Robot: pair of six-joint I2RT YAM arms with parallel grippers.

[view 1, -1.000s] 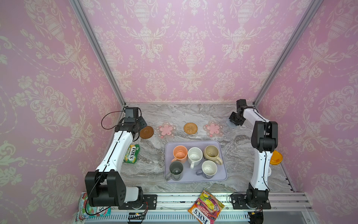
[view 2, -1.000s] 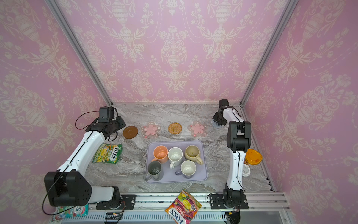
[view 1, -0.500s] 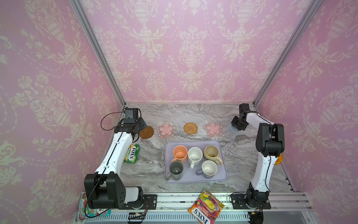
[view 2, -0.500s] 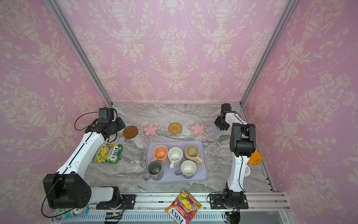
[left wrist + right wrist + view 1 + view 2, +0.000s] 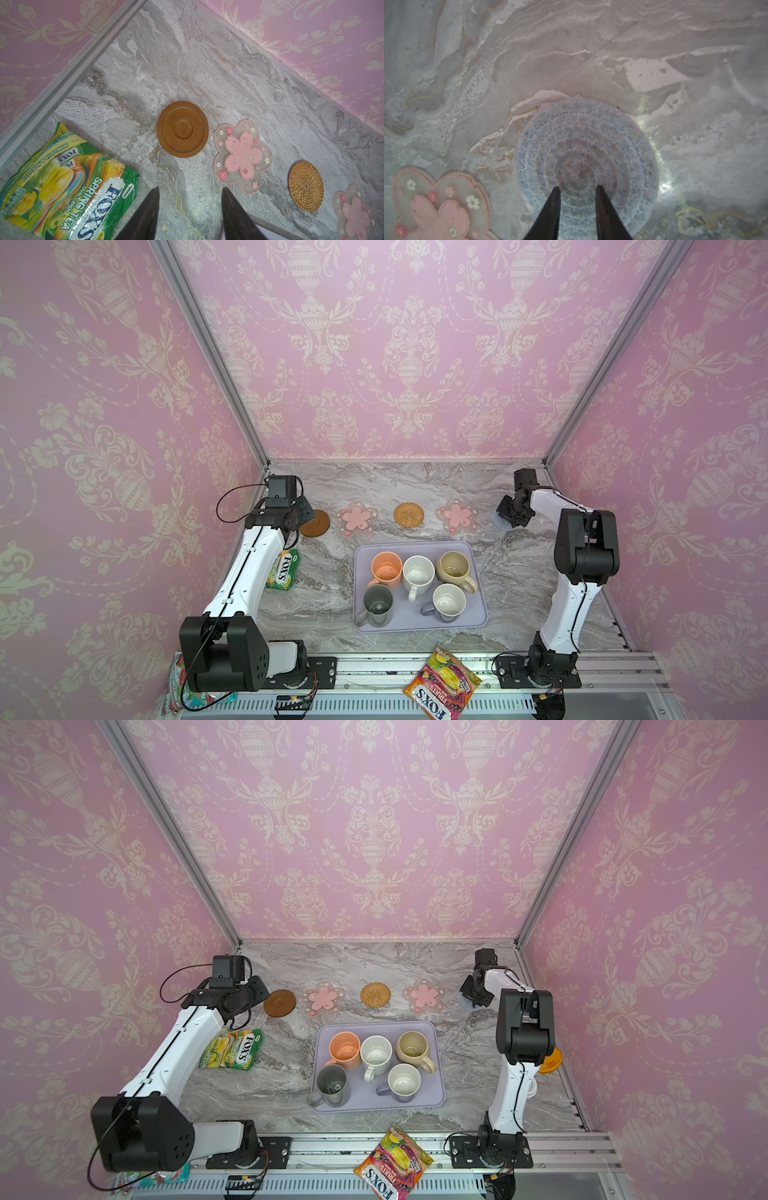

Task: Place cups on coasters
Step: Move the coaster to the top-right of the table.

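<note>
**Both claws at the coaster row, all five mugs in the tray**

In both top views the left gripper (image 5: 305, 512) hangs at the left end of the coaster row, just beside the brown disc coaster (image 5: 316, 523). The left wrist view shows its jaws about half parted, with only bare marble table (image 5: 187, 62) between them and nothing held. The green Fox's candy bag (image 5: 284, 570) lies below it in the frame.

Rightward along the row come a pink-flower coaster (image 5: 356, 518), the woven rattan coaster (image 5: 409, 514), a second pink-flower coaster (image 5: 456, 515) and the pale blue knitted coaster (image 5: 498, 519). The last lies partly under the right gripper (image 5: 510, 514). The right wrist view shows that claw's jaws a narrow gap apart over the blue mat's middle, with nothing visibly pinched. Whether the tips touch it I cannot tell.

No coaster bears a cup. All five stand upright in the lavender tray (image 5: 419, 624) at centre frame, below the row:
- **Upper rank:** peach-orange mug (image 5: 387, 570), speckled white mug (image 5: 419, 570), rounded beige mug (image 5: 454, 566).
- **Lower rank:** dark grey-green mug (image 5: 378, 605), lavender mug (image 5: 448, 601).

The peach-orange mug lies nearest the left claw, down-frame and to its right. The rounded beige mug lies nearest the right claw, down-frame and to its left. The grey-green handle points lower left and the beige handle lower right, each toward its own arm's side
</note>
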